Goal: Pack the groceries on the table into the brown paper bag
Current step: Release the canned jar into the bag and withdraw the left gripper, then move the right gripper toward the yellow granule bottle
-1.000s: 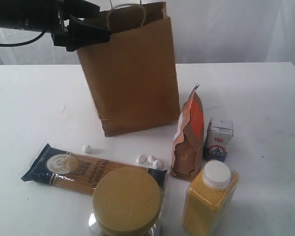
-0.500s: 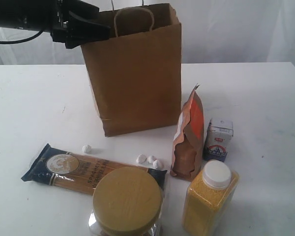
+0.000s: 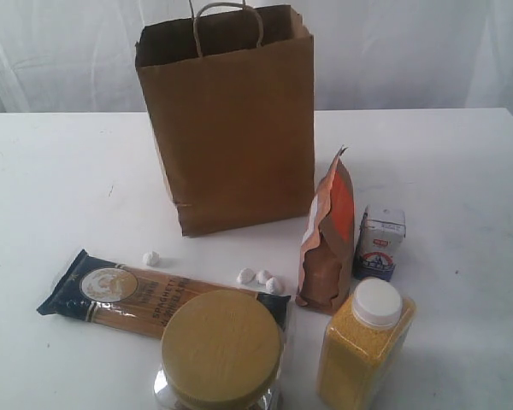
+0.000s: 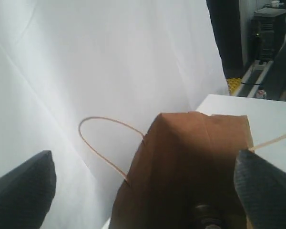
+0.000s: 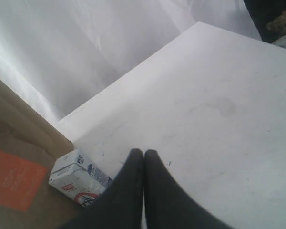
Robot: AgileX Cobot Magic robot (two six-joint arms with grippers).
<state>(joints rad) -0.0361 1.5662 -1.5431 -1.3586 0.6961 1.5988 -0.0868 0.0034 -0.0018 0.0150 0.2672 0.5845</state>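
My left gripper (image 4: 144, 164) is spread wide with nothing between its fingers, and it sits close to the top edge of the paper bag (image 3: 231, 128). My right gripper (image 5: 144, 155) has its fingers pressed together and empty, hanging over the table (image 3: 51, 171) near the small carton (image 3: 381, 242). Neither arm shows in the exterior view.

The bag stands upright and open at the back of the table. Everything else on the table sits in front of it or to its right. As I read it, I am between items and have to choose the next one.

I would put the jar (image 3: 221, 352) in next, since it looks the heaviest and would steady the bag's base. The open left gripper suits its wide lid. I would lower each item straight through the mouth and keep clear of the handle loop (image 3: 227, 21), because a snagged loop or a nudged wall could tip the bag over.

The pasta packet (image 3: 145, 297) lies flat, so I would take it by one end and stand it along a bag wall. The pouch (image 3: 327, 235) and the bottle (image 3: 368, 340) stand upright and can be gripped from the side.

My count of what I can see:
- **Bag:** one.
- **Groceries on the table:** five, made up of one jar, one pasta packet, one pouch, one carton and one bottle.
- **White bits (image 3: 262, 278):** four, which stay out of the bag.
- **Tin:** what looks like one, inside the bag.
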